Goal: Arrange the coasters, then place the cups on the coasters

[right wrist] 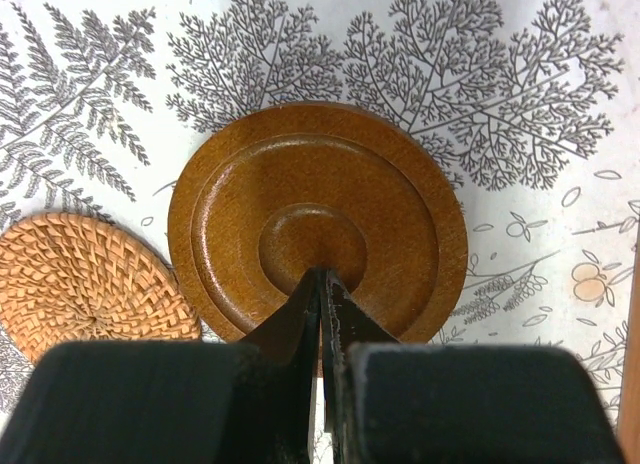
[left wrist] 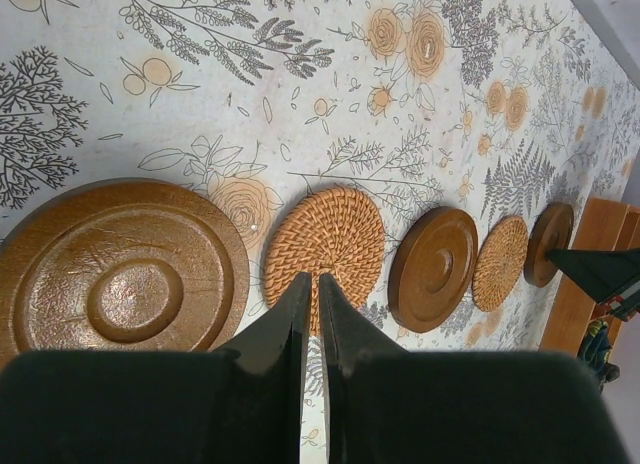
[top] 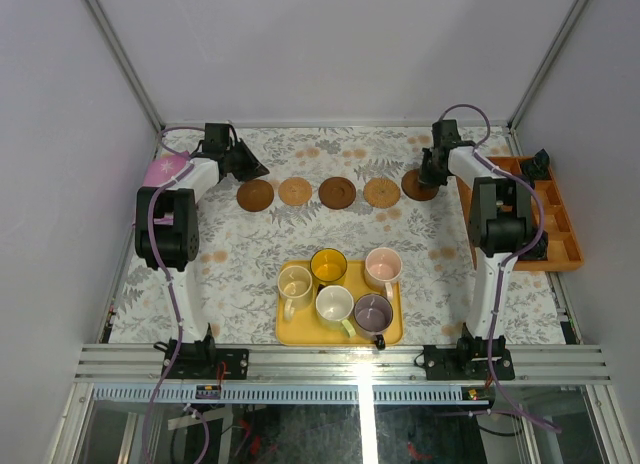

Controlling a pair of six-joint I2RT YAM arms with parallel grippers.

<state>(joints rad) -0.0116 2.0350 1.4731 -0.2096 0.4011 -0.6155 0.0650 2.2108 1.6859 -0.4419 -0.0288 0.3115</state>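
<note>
On floral cloth [top: 250,254], five round coasters [top: 337,192], brown wood, tan wicker

You've got a left arm [top: 165,229] & right arm [top: 500,224]: white links w/ black joint housings, a purple cable [top: 150,224] looped along each, black bases [top: 195,356]. Fingers [left wrist: 285,324] matte black, tapering to thin tips.
</note>
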